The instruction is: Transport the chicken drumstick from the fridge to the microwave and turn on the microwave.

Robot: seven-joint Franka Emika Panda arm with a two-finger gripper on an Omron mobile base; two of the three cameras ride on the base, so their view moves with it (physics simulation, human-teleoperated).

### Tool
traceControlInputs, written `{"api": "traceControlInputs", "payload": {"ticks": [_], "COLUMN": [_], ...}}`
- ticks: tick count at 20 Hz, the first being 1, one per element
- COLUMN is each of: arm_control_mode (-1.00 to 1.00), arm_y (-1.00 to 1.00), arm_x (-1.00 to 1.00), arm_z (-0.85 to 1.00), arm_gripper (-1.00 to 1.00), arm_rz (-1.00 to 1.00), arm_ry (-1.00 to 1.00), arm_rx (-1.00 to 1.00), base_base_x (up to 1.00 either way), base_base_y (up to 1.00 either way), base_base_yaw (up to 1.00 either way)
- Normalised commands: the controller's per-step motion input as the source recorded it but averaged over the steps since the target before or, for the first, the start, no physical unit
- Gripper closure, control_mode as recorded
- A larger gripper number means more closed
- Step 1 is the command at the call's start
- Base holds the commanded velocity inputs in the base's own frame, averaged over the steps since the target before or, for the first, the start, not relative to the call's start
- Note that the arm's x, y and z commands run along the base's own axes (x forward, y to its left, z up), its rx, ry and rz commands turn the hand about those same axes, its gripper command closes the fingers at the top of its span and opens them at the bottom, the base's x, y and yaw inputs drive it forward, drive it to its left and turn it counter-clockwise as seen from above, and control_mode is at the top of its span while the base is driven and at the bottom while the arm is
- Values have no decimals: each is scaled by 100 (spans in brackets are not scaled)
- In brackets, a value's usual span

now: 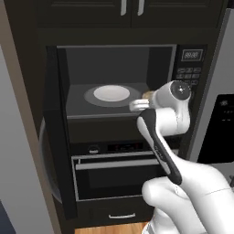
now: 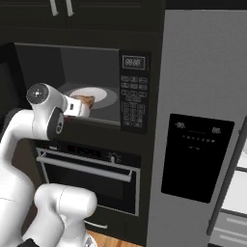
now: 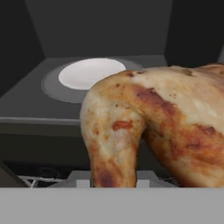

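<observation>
Drumstick delivery is near its end, judging by how things lie: the fridge stands to the right of the microwave, whose door hangs wide open on the left, and the black oven sits directly below the microwave. Inside the microwave a white plate lies on the grey turntable at the middle of the floor. The arm reaches up to the microwave's front right corner, and the tool sits right at the sill there, clenched on the drumstick, a golden-brown bit of which shows just past the wrist. In the hand view the meat hangs close before the camera, its long axis running across the view rather than into the cavity, with one knobbly end drooping toward the fingertips. The turntable lies ahead of the tool and to the left, deeper in the microwave, with open floor between. The coming move likely calls for pushing forward and leftward over the sill before letting go.
</observation>
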Motion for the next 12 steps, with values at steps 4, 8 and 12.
{"api": "traceControlInputs", "payload": {"ticks": [4,8,12], "arm_control_mode": [-100,-100,-100], "arm_y": [4,15,24], "arm_x": [38,37,44], "arm_z": [11,18,15], "arm_gripper": [100,100,100], "arm_rz": [0,0,0], "arm_ry": [-6,0,1], "arm_rx": [0,0,0], "base_base_x": [0,0,0], "base_base_y": [0,0,0], "base_base_yaw": [0,0,0]}}
